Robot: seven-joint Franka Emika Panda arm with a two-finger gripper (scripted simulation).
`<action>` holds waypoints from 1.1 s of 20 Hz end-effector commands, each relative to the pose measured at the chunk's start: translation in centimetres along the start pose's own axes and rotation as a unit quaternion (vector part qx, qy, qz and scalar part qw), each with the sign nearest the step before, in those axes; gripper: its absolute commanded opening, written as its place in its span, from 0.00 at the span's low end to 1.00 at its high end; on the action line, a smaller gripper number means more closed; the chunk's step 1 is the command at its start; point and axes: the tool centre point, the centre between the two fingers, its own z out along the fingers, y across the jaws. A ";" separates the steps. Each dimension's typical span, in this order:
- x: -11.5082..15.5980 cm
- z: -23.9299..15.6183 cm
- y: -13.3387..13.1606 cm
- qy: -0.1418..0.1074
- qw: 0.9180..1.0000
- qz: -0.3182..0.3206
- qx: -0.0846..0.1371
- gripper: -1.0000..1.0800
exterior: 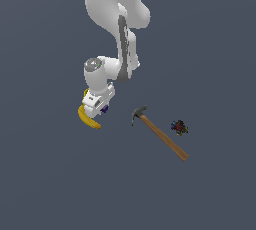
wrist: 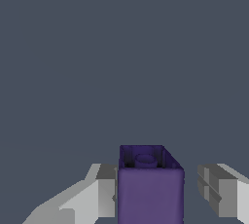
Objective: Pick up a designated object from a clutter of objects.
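Note:
The tiny dark purple cube (wrist: 151, 189) sits between my gripper's (wrist: 156, 191) two fingers in the wrist view. One finger (wrist: 104, 191) is against the cube's side, and the other (wrist: 216, 194) stands a little apart from it, so the gripper is open around the cube. In the exterior view the gripper (exterior: 98, 105) is low over the floor, and a bit of the purple cube (exterior: 104, 108) shows beside it. The yellow banana (exterior: 88, 119) lies just under the hand. A sliver of the yellow cup (exterior: 86, 94) shows behind it, mostly hidden.
A wooden-handled hammer (exterior: 161, 134) lies to the exterior view's right of the gripper, its dark head towards the arm. A small dark multicoloured lump (exterior: 179, 127) lies beyond it, further to the exterior view's right. The floor is plain dark grey.

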 end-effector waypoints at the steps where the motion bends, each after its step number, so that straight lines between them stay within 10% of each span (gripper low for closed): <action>1: -0.8 0.8 -0.8 -0.004 1.000 0.007 0.011 0.00; 22: 2.0 -2.9 -0.4 -0.002 1.000 0.000 0.003 0.00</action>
